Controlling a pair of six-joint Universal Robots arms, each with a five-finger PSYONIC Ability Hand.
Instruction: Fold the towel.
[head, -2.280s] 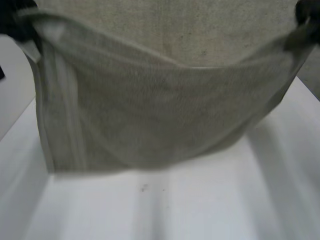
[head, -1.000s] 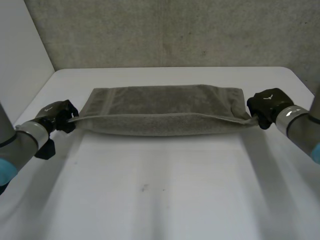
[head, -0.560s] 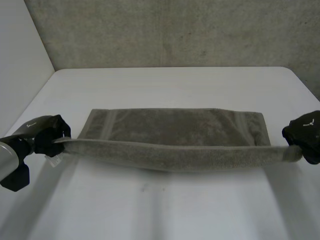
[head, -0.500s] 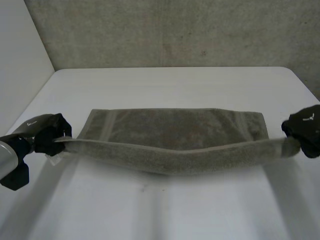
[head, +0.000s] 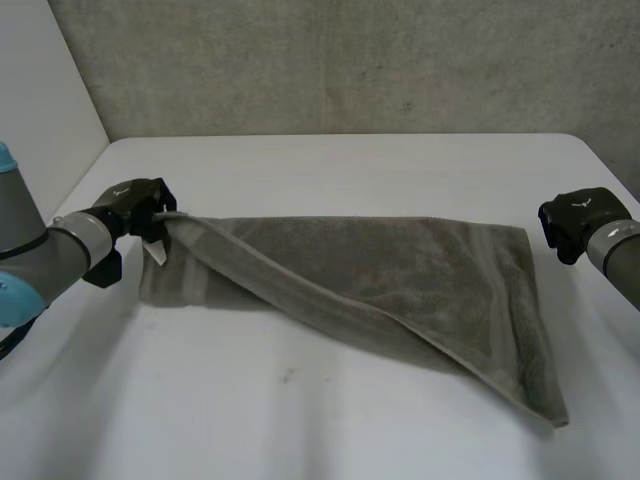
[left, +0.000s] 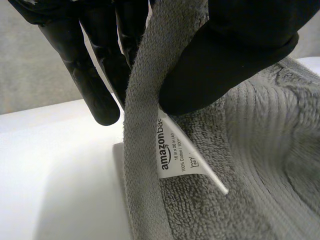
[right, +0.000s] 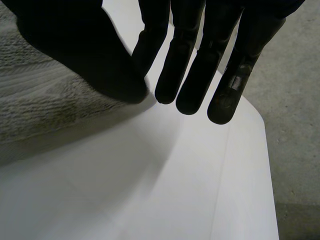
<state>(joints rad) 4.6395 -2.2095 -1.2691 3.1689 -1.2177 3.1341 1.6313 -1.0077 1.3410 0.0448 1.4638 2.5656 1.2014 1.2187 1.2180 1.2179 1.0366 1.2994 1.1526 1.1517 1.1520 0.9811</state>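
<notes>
The robot's left hand (head: 138, 206) pinches one corner of the grey terry-cloth towel (head: 400, 275) between thumb and fingers, beside its white sewn-in label (left: 177, 155). The rest lies diagonally folded across the white table (head: 300, 420). The right hand (head: 578, 222) hangs near the towel's opposite edge, fingers straight, gripping nothing.

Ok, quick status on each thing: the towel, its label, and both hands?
towel: on the table, doubled over askew along a diagonal fold, one corner lifted.
label: hanging free from the pinched edge.
left hand: shut on the towel's lifted corner, thumb against fingers.
right hand: open, fingers straight, holding nothing, apart from the towel's other end.
</notes>
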